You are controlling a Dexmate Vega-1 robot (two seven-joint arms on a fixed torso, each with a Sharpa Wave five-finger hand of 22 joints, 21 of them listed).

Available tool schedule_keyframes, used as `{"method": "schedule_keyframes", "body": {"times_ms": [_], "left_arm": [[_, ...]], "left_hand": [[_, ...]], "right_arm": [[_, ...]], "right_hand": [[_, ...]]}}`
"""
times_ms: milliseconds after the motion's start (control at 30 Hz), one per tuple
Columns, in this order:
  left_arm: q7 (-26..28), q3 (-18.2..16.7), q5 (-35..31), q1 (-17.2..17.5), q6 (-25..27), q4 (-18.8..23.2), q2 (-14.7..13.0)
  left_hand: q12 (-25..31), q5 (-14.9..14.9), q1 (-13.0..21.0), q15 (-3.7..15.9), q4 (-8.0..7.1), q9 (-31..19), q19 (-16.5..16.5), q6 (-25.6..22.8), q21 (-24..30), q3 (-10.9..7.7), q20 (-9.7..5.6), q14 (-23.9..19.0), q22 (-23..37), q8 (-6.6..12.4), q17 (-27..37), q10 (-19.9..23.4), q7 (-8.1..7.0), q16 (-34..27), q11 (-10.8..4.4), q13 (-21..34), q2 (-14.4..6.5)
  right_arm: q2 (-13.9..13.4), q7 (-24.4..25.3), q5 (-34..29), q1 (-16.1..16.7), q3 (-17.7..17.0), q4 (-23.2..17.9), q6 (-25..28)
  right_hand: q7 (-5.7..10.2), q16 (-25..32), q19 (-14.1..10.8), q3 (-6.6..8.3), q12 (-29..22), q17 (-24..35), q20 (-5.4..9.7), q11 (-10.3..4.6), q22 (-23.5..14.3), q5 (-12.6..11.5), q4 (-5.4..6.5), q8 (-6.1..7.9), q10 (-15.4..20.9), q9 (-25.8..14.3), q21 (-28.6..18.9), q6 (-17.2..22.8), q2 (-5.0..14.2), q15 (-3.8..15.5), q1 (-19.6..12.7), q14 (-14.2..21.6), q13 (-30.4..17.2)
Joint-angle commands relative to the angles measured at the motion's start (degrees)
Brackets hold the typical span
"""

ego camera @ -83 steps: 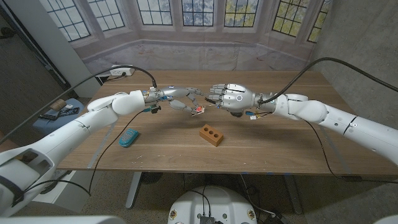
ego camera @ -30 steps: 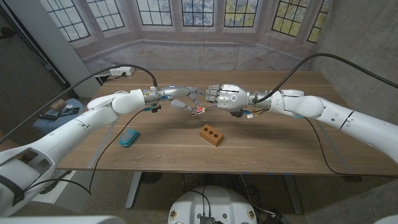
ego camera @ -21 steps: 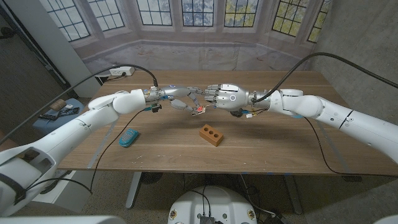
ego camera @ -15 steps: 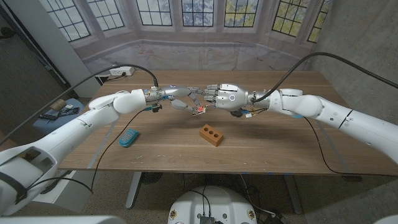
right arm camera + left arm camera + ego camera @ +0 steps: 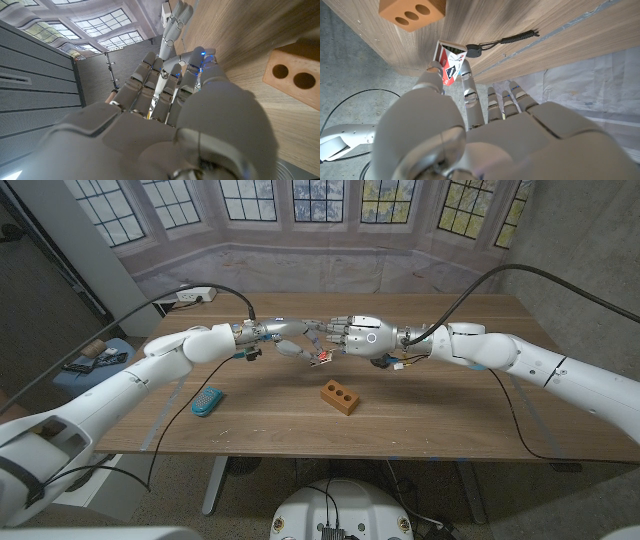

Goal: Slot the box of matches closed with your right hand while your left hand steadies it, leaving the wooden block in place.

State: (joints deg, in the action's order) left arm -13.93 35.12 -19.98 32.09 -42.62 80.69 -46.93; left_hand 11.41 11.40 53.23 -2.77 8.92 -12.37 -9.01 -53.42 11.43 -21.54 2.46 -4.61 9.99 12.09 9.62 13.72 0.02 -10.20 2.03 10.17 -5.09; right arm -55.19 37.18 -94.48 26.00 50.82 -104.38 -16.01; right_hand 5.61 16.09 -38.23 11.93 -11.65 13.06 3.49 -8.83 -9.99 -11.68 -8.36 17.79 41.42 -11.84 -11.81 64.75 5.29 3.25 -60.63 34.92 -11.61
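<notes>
The left hand (image 5: pixel 290 338) pinches the box of matches (image 5: pixel 320 358) in its fingers (image 5: pixel 436 70), held in the air above the tabletop (image 5: pixel 450 420), just far of the wooden block (image 5: pixel 340 397). The right hand (image 5: pixel 360 338) has crept left over approx. the last few seconds, so its fingertips (image 5: pixel 336 336) now sit at the box; its fingers are extended and grasp nothing (actual contact w/ the box can't be told). The block hasn't shifted. Judged from this, the closing push is about to start or just starting; the box still looks partly open in the left wrist view.
</notes>
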Motion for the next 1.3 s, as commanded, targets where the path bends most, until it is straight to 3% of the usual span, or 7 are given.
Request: {"method": "schedule_keyframes", "body": {"times_ms": [33, 600, 1300], "left_arm": [[0.45, -0.75, 0.15, 1.1, 0.52, 0.94, -0.68], [0.33, -0.28, 0.05, 0.2, -0.08, -0.45, 0.06], [0.28, -0.23, -0.22, 0.64, 0.49, 0.97, 0.07]], "left_hand": [[-0.18, -0.16, 0.28, -0.15, 0.13, -0.29, -0.16, -0.6, 0.07, 0.05, 0.3, -0.29, 0.24, 0.25, 0.04, 0.27, -0.21, 0.01, -0.13, 0.13, -0.63], [-0.16, -0.17, 0.28, -0.11, 0.14, -0.3, -0.16, -0.59, 0.06, 0.03, 0.36, -0.28, 0.24, 0.24, 0.04, 0.35, -0.37, 0.04, -0.07, 0.13, -0.64], [-0.16, -0.16, 0.31, -0.13, 0.16, -0.3, -0.19, -0.77, 0.07, 0.0, 0.26, -0.34, 0.24, 0.3, 0.04, 0.42, -0.2, 0.03, -0.14, 0.13, -0.66]], "right_arm": [[0.76, 0.32, -0.31, -0.48, 0.75, 1.2, -0.53], [1.44, 0.97, 0.17, -0.78, 2.0, 3.16, 0.29], [0.06, 0.12, 0.4, 0.49, 1.06, 1.13, 1.08]], "right_hand": [[0.49, -0.16, 0.06, -0.15, 0.06, -0.03, 6.26, 0.13, -0.11, -0.32, 0.15, -0.19, 0.48, -0.12, 0.04, 0.13, 0.34, 9.52, 0.02, 0.74, -0.06], [0.39, -0.39, 0.03, -0.22, 0.12, -0.06, 6.27, 0.09, -0.11, -0.39, 0.18, -0.17, 0.45, -0.12, 0.02, 0.16, 0.36, 9.54, 0.11, 0.86, -0.06], [0.45, -0.57, 0.02, -0.29, 0.13, -0.02, 6.24, 0.03, -0.11, -0.44, 0.17, -0.13, 0.55, -0.13, 0.01, 0.23, 0.44, 9.59, 0.11, 0.92, -0.07]]}}
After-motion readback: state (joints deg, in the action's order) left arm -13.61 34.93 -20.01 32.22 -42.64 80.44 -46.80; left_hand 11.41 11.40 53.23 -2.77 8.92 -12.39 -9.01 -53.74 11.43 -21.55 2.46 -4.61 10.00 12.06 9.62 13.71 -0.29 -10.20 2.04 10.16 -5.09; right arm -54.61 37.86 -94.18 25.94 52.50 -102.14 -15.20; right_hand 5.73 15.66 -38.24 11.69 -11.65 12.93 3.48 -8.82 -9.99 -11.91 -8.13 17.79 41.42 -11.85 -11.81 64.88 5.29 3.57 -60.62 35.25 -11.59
